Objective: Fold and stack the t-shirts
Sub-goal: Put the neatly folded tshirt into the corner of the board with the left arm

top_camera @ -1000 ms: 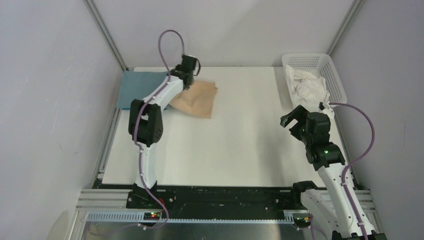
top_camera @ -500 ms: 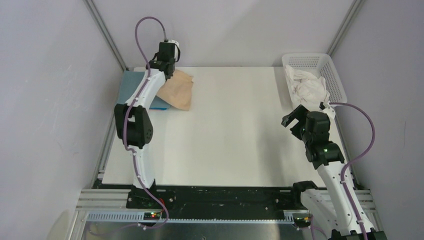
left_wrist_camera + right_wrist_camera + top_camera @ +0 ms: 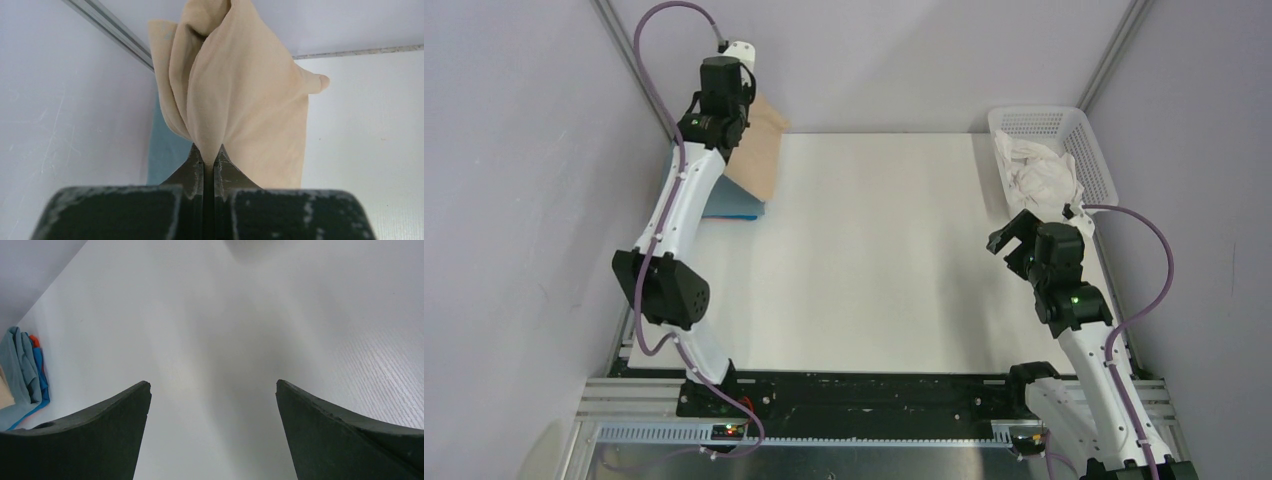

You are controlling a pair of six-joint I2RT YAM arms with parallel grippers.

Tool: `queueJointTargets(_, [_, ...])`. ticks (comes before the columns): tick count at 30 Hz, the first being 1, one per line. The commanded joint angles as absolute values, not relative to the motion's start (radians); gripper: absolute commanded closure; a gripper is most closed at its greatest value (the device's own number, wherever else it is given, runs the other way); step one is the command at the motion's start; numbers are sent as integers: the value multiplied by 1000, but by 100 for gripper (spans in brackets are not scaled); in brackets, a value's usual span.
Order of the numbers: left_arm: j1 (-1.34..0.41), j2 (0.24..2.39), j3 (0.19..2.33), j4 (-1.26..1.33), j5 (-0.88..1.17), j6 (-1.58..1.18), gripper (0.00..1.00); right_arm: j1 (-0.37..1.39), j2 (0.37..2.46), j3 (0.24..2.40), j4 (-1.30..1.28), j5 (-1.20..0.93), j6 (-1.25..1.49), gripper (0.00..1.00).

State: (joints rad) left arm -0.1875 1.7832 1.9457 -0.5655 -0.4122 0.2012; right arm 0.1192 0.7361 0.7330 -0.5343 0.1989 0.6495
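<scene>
The tan-beige t-shirt [image 3: 761,152] hangs folded from my left gripper [image 3: 732,143] at the table's far left corner. In the left wrist view the left gripper [image 3: 208,151] is shut on a pinched fold of the tan shirt [image 3: 240,95], which drapes away from the jaws. The teal-blue t-shirt [image 3: 729,207] lies folded flat on the table below it, its edge showing as a teal-blue strip [image 3: 167,155] under the tan cloth. My right gripper [image 3: 1010,240] hovers open over the table's right side, and the right gripper [image 3: 212,390] has nothing between its fingers.
A white lattice basket [image 3: 1096,150] with crumpled white cloth [image 3: 1039,175] stands at the far right corner. Walls and metal frame rails close in the table on the left, back and right. In the right wrist view a blue cloth pile [image 3: 25,367] shows an orange edge.
My left arm has swung left and towards the back corner, lifting the tan shirt off the table until it hangs above the teal one. The right arm has not moved.
</scene>
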Motion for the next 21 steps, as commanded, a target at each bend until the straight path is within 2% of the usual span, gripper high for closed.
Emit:
queueJointTargets(1, [-160,1735,1976,-523,-389,187,100,113,729,731,-511,221,635,1])
queueJointTargets(9, [-86,1813,1930,-522,-279,110,100,113,735,731,-514,239,643,0])
queueJointTargets(21, [71,1995,1983,-522,-234,67,100,112,745,732,-515,272,659,0])
